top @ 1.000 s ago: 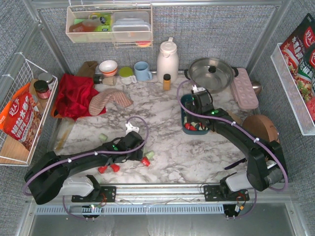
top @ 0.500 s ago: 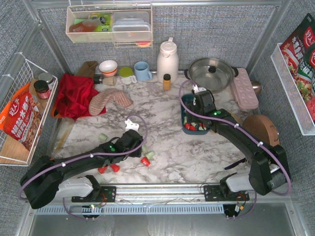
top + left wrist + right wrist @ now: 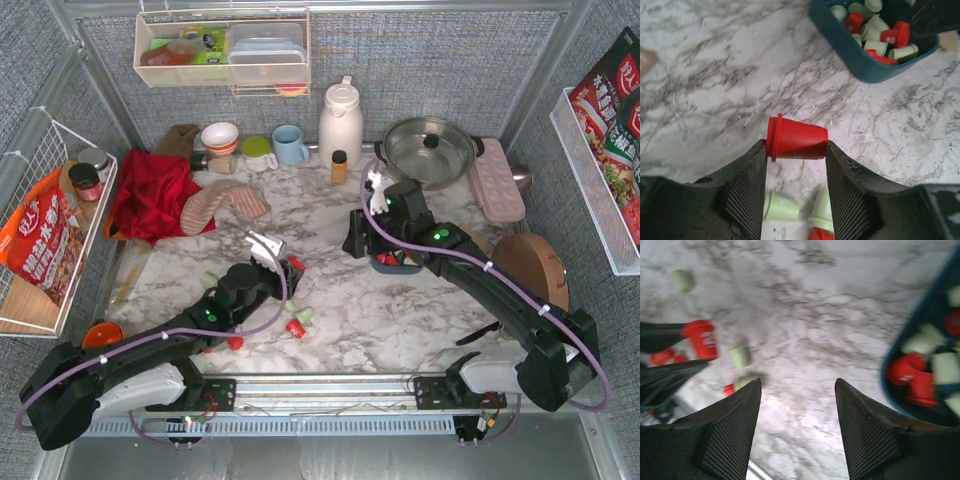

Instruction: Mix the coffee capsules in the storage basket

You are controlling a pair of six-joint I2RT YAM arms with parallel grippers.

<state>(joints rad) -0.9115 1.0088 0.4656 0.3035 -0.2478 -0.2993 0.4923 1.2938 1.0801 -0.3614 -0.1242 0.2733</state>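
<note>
Crosswise, red capsule (image 3: 796, 138) in left gripper (image 3: 795, 152)

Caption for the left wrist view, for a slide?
Left tool gripping a bright red tapered coffee capsule over the marble tabletop, dark teal plastic storage basket ahead.

Bare marble (image 3: 715, 75) between left pincer (image 3: 796, 145) and storage basket (image 3: 875, 75); right pincer (image 3: 797, 385) hangs beside basket.

We see a bench (image 3: 400, 310) of white marble veined with grey. The storage basket (image 3: 860, 67) is dark teal, and its coffee capsules (image 3: 875, 35) are bright red and pale mint green. The left gripper (image 3: 796, 146) has black ribbed jaws around a red capsule (image 3: 797, 136). At the far edge lie a crimson cloth (image 3: 150, 195) and a pale blue cup (image 3: 291, 145).
</note>
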